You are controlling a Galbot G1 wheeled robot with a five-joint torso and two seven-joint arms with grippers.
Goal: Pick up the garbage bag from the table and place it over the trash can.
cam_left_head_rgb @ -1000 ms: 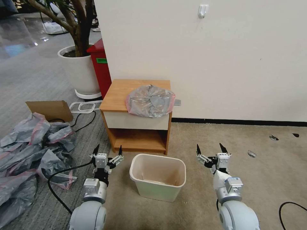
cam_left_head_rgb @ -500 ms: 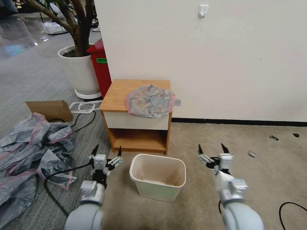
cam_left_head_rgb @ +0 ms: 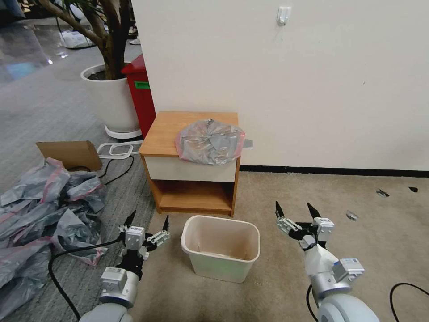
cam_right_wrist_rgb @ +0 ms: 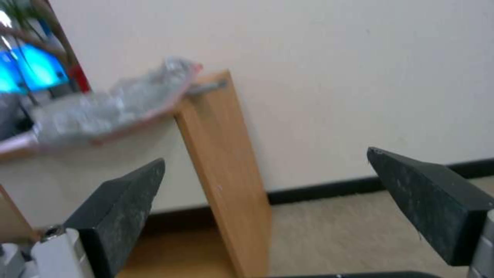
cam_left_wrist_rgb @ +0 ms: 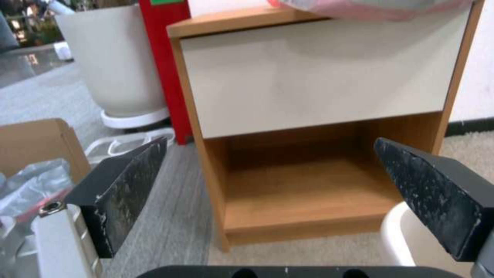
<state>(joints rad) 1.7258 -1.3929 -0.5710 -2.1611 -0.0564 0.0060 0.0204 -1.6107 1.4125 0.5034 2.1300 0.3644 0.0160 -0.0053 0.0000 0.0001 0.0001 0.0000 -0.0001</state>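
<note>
The job is at its very start. The bag (cam_left_head_rgb: pixel 210 141) lies crumpled on the table (cam_left_head_rgb: pixel 167 129), on the side near the wall, and a bit of it hangs over the front edge above the white drawer. Nothing is holding it.

The bin (cam_left_head_rgb: pixel 220 247) sits on the carpet right in front of the table, with its mouth open and no bag on it.

The left pincer (cam_left_head_rgb: pixel 145 226) hangs at about 9 o'clock from the bin, spread wide and holding nothing. The right pincer (cam_left_head_rgb: pixel 294 212) hangs at about 3 o'clock from the bin, also spread wide and holding nothing. Both are at about the height of the table top or above it.

I think the first step, going for the bag, is the one in hand. The next move calls for a pincer to reach to 12 o'clock and pinch the bag by its pink rim. The bag is thin and floppy, so it may slip or bunch up.

Other things are around. A big heap of bags (cam_left_head_rgb: pixel 40 210) lies on the floor at 9 o'clock, with a black cable (cam_left_head_rgb: pixel 85 244) beside the left arm. A plant pot (cam_left_head_rgb: pixel 111 100) and a red box (cam_left_head_rgb: pixel 140 91) stand at 11 o'clock from the table. None of them blocks the way. The bin stands between the robot and the table, so the arms must reach over it.
</note>
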